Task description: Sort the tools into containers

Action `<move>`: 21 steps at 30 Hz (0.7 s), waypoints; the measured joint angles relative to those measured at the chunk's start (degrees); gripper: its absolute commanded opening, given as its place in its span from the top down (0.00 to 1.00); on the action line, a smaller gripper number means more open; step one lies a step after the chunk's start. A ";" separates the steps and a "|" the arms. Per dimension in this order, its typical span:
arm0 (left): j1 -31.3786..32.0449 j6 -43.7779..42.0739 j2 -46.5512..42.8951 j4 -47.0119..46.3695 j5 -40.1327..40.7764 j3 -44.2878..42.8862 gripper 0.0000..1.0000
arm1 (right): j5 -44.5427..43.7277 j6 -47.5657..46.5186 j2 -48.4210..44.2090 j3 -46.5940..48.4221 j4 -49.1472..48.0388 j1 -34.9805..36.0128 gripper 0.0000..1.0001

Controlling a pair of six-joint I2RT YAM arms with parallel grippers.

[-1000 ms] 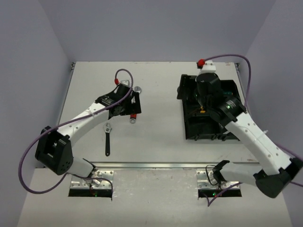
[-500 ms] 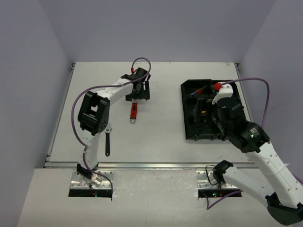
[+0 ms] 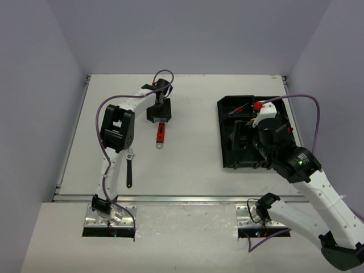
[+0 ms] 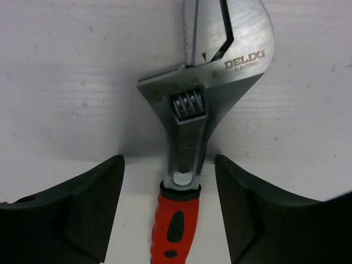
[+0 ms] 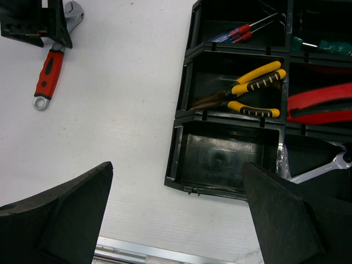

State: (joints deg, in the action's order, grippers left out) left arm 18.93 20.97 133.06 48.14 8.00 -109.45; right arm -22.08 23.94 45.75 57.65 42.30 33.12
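A red-handled adjustable wrench [image 3: 161,134] lies on the table; my left gripper [image 3: 158,116] is closing around its head end. In the left wrist view the wrench [image 4: 190,143] lies between the spread fingers, untouched. A silver wrench with a black handle [image 3: 129,167] lies near the left arm. The black organiser tray [image 3: 228,108] sits at the right, partly hidden by my right arm. My right gripper [image 5: 176,220] is open and empty above the tray, whose near-left compartment [image 5: 228,157] is empty. Yellow pliers [image 5: 247,91], screwdrivers [image 5: 236,34], red utility knives [image 5: 319,104] and a silver wrench [image 5: 319,170] lie in other compartments.
The table's metal front edge [image 3: 170,199] runs along the near side. Grey walls stand on both sides and at the back. Purple cables loop over both arms.
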 measured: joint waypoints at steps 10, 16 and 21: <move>-0.10 -2.03 2.96 2.05 -1.60 -4.27 1.00 | 0.19 -0.11 -0.14 0.00 0.00 0.00 0.01; 0.16 -2.70 0.46 -2.06 -2.63 0.41 1.00 | 1.05 -0.20 -0.21 0.00 -0.28 0.00 0.01; 1.01 -2.47 -6.18 -6.84 -4.87 11.16 1.00 | 4.74 -0.13 0.70 -1.46 -2.46 0.00 0.01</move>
State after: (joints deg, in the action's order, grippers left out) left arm 19.94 18.51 126.88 41.30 3.13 -98.29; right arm -17.33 23.81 46.45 56.19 39.85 33.12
